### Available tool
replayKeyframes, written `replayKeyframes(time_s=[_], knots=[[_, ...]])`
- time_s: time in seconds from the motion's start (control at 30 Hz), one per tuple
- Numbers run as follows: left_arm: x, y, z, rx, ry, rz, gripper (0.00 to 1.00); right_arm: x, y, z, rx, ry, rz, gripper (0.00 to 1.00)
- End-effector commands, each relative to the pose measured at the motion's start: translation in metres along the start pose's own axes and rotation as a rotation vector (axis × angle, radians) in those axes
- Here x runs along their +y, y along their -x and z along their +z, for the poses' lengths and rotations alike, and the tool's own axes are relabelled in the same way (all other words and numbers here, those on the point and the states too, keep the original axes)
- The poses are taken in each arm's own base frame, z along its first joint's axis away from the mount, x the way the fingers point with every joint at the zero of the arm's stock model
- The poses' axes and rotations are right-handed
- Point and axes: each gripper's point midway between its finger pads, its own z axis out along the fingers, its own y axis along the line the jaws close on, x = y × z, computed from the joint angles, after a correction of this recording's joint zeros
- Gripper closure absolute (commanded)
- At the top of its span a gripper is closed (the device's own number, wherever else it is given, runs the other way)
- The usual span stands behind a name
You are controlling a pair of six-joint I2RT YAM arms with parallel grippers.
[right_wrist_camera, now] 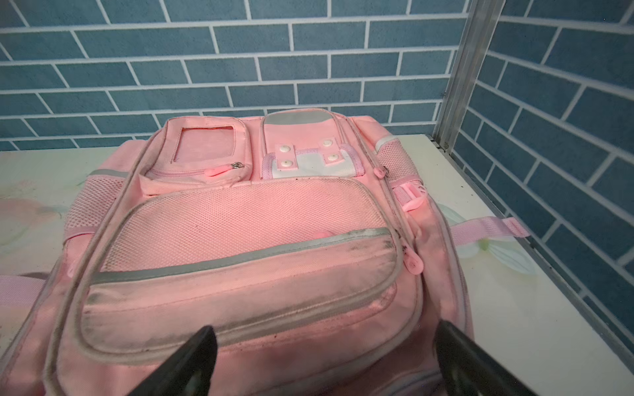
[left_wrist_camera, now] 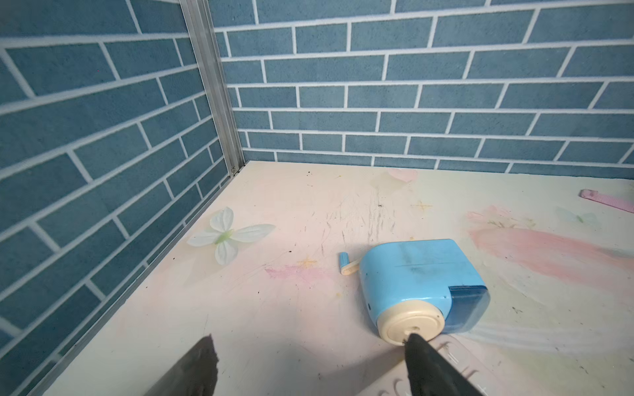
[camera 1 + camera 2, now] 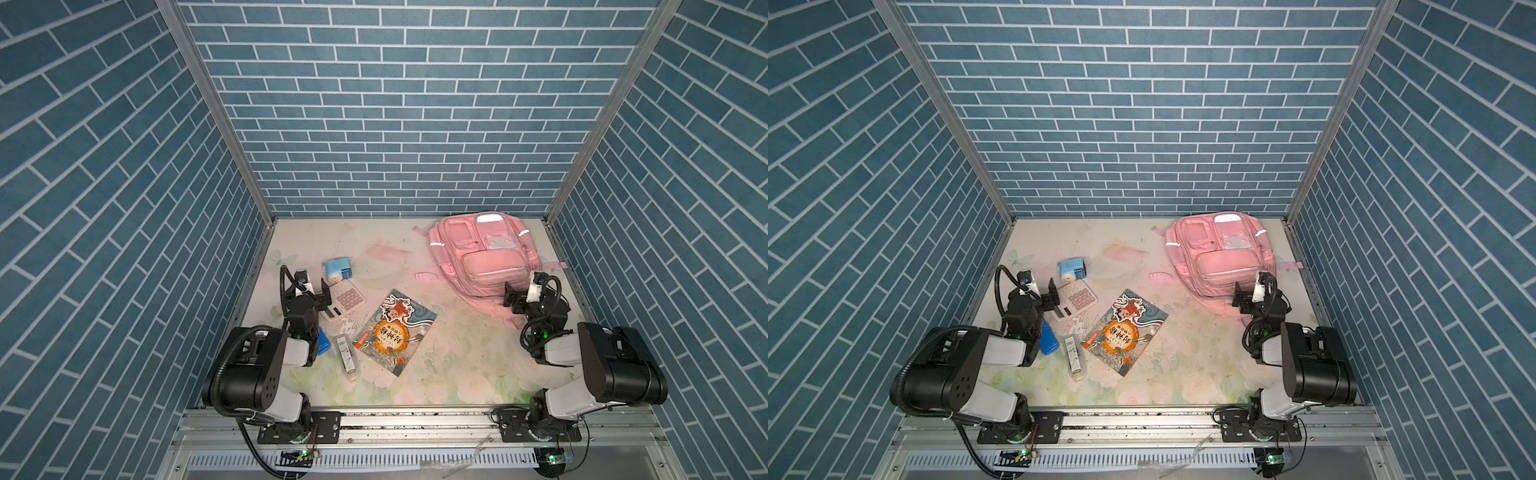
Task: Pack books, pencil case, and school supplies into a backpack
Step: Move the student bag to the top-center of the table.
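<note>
backpack (image 1: 240,274) flat, long axis toward back wall | near end below right jaws, released | left jaws released too

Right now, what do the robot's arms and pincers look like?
The left arm and right arm are chunky black joints with white-grey shells and green lights. A ribbed black hose runs along the left. The left gripper and right gripper have black tapered fingers.

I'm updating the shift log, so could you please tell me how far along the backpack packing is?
Done: nothing; the backpack looks zipped shut. In hand: nothing; the left claw hangs open by the sharpener, the right claw open over the backpack. Left: book, calculator, sharpener, blue case and clear case all lie on the table.
</note>
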Motion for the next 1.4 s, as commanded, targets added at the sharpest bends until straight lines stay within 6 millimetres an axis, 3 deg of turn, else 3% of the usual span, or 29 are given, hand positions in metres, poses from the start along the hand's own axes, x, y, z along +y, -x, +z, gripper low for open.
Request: replayKeyframes(time_s=[0.0,0.87,1.07,1.2,1.3,1.37], knots=[[-0.001,0.011,0.003,-0.036,0.006,0.003,0.13,0.001,0.012,0.004,-0.040,0.009,-0.040,0.01],[-0.002,0.010,0.003,-0.034,0.001,0.004,0.13,-0.002,0.012,0.006,-0.037,-0.007,-0.027,0.01],[-0.002,0.011,0.002,-0.037,-0.001,0.003,0.13,-0.003,0.013,0.004,-0.045,-0.012,-0.023,0.09],[0.002,0.032,-0.010,-0.079,0.007,-0.005,0.13,-0.009,0.042,-0.004,-0.014,-0.049,0.012,0.11],[0.005,0.069,-0.022,-0.094,0.032,-0.048,0.13,-0.011,0.071,-0.007,0.072,-0.057,0.100,0.11],[-0.004,0.100,-0.031,-0.100,-0.022,-0.111,0.13,-0.008,0.079,-0.008,0.104,-0.046,0.128,0.11]])
